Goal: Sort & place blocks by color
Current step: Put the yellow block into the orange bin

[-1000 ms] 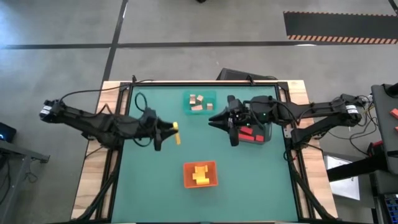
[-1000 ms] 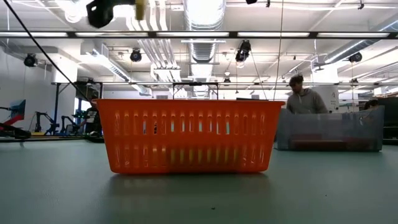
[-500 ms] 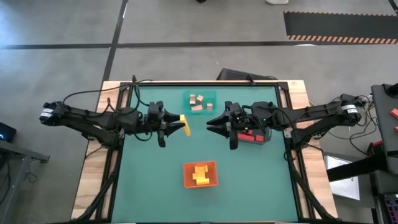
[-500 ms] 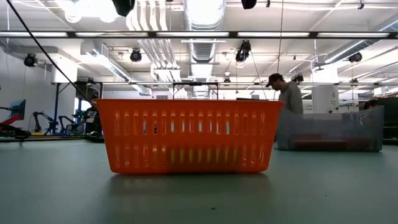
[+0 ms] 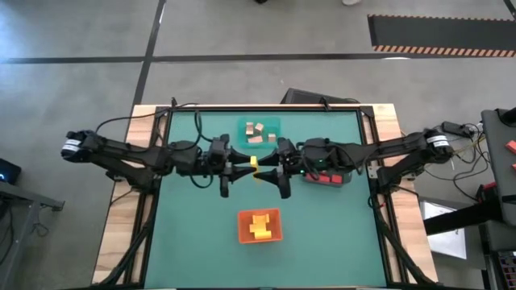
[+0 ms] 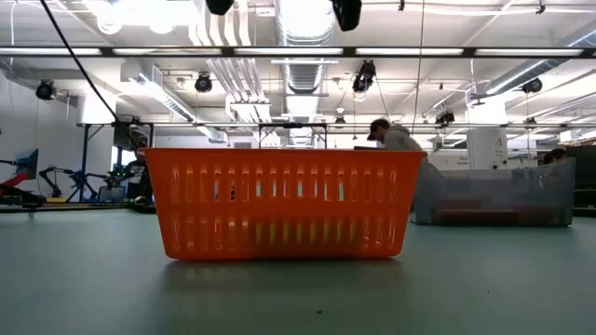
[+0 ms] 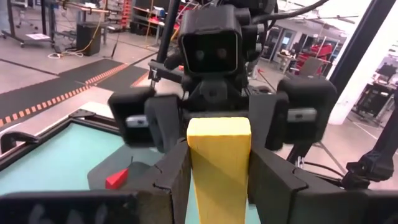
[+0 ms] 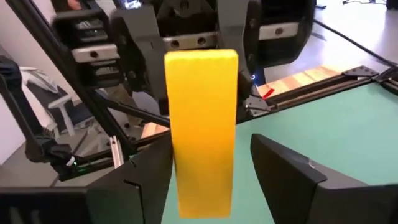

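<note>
A yellow bar-shaped block (image 5: 255, 165) hangs upright over the middle of the green table, and my left gripper (image 5: 245, 167) is shut on its long sides. My right gripper (image 5: 267, 169) faces it from the table's right, open. Its fingers (image 8: 144, 179) stand on either side of the block with a gap on each side. The orange tray (image 5: 259, 238) near the front holds yellow blocks (image 5: 260, 226). Tan blocks (image 5: 256, 132) lie in the teal tray (image 5: 274, 122), and red blocks (image 5: 322, 173) lie in the grey tray (image 5: 345, 179). My left gripper pinches the yellow block's two long sides (image 7: 196, 179) between its two fingers (image 7: 176, 180), below the block's top end. The fingers come level from the table's left and lie across the block. It sticks out above and below the fingertips, lifted clear of the table.
The orange tray (image 6: 284, 203) stands right below and in front of both grippers. The grey tray (image 6: 494, 195) lies behind my right gripper's wrist. Open green mat lies to the left and right of the orange tray. A person (image 6: 391, 138) moves in the room beyond.
My left gripper has carried the yellow block toward the table's right and rolled, so the block now stands upright instead of lying crosswise. My right gripper has moved toward the table's left, away from the grey tray, sunk a little and opened around the block.
</note>
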Motion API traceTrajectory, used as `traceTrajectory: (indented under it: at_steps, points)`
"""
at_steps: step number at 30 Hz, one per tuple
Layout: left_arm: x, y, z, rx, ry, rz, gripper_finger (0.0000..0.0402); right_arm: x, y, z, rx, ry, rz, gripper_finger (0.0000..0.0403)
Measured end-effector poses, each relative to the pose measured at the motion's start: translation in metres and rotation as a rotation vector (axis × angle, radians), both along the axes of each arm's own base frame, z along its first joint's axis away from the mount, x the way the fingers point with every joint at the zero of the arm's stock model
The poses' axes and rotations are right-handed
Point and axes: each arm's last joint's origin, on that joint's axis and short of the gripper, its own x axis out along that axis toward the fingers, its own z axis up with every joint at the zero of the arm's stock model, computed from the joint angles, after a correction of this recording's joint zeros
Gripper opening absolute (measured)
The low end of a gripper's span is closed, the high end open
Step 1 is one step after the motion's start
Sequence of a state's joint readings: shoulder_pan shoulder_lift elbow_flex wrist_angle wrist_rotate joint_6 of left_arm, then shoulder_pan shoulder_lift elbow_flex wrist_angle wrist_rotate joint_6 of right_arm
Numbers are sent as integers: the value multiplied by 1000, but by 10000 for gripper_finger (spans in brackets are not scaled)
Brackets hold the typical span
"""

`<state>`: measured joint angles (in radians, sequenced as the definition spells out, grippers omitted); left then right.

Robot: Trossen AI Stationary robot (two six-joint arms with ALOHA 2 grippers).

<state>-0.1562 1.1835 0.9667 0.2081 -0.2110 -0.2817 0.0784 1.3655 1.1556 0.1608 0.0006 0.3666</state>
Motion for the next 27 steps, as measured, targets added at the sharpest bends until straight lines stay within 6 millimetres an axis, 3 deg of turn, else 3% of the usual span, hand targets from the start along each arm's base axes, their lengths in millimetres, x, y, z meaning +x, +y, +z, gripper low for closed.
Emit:
traceTrajectory:
  at_steps: [11,20,27]
  points:
    - [1,0,-4,-25,17,0,116,1,0,-1,-30,33,9,181]
    - [2,0,-4,-28,19,4,116,-1,0,1,-27,30,12,118]
    - [2,0,-4,-24,19,4,118,-1,0,1,-28,32,9,117]
